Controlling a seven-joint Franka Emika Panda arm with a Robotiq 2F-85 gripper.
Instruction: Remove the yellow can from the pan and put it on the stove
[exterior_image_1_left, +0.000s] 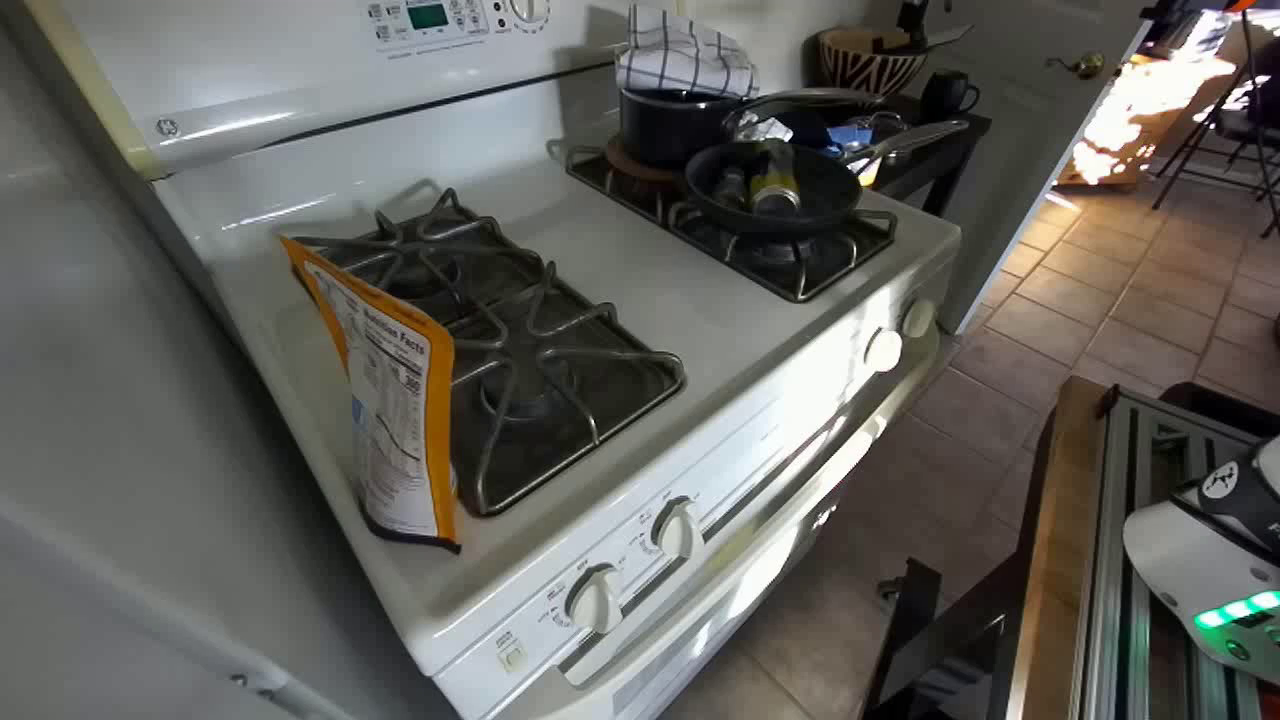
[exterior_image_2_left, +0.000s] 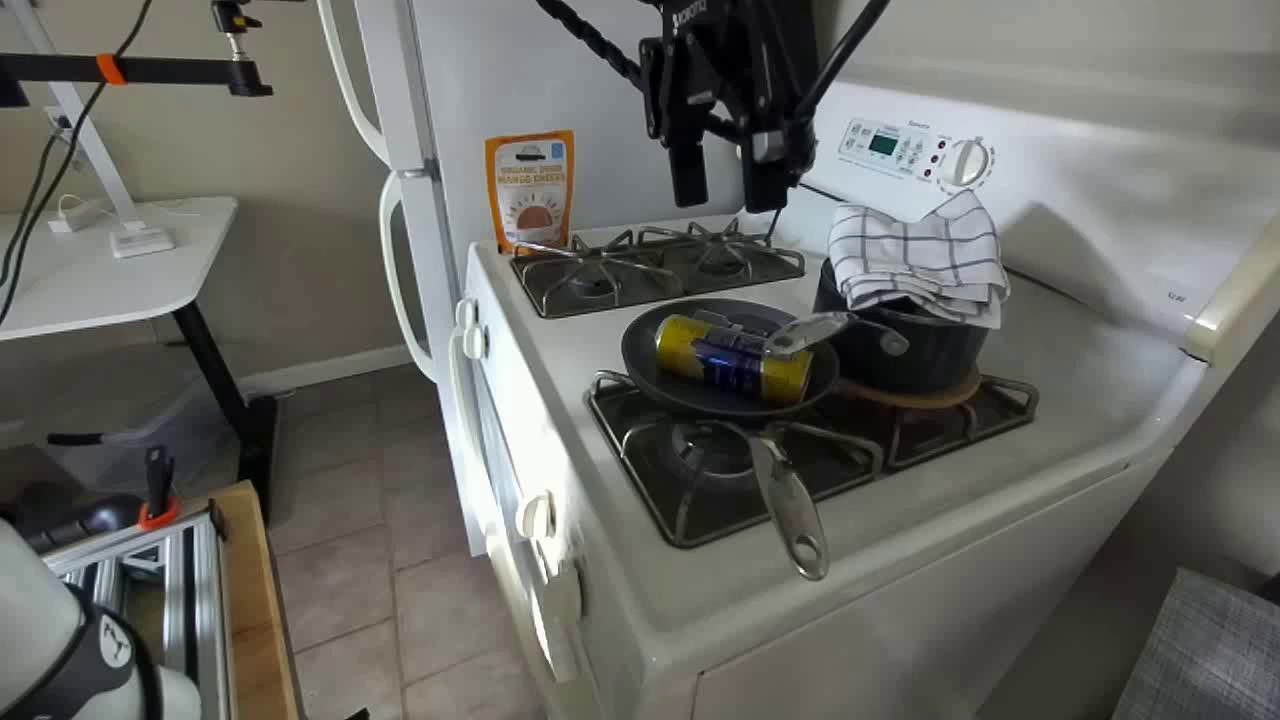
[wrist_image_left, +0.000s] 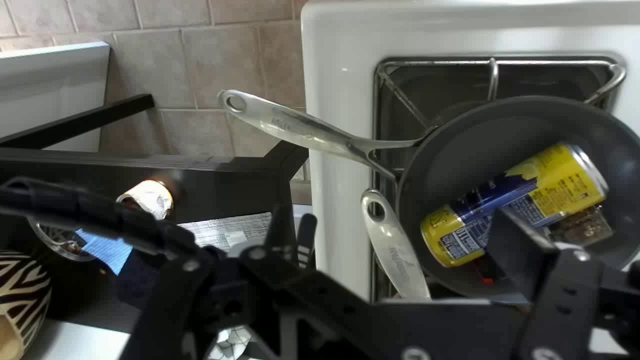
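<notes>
On the stove (exterior_image_1_left: 610, 260), yellow can (wrist_image_left: 520, 200) lies in pan (wrist_image_left: 460, 165), long axis seemingly oblique to handle (wrist_image_left: 300, 127); gripper (exterior_image_2_left: 729, 190) spread.

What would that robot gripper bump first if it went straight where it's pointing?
Perhaps the saucepan handle: the gripper points down, and the wrist view shows that handle between its fingers. Depth is unclear; the yellow can might come first.

Yellow-and-blue cylindrical metal can (wrist_image_left: 513, 197): glossy printed body, bright rim. Round dark shallow pan (wrist_image_left: 500, 145): smooth, matt interior; long silver-grey handle (wrist_image_left: 302, 128): smooth metal, satin finish. White four-burner stove (exterior_image_1_left: 618, 275): smooth, glossy surface. Wire-form metal grate (wrist_image_left: 440, 63): dull sheen. Folded white checked cloth (exterior_image_2_left: 915, 255): matt, soft weave.
</notes>
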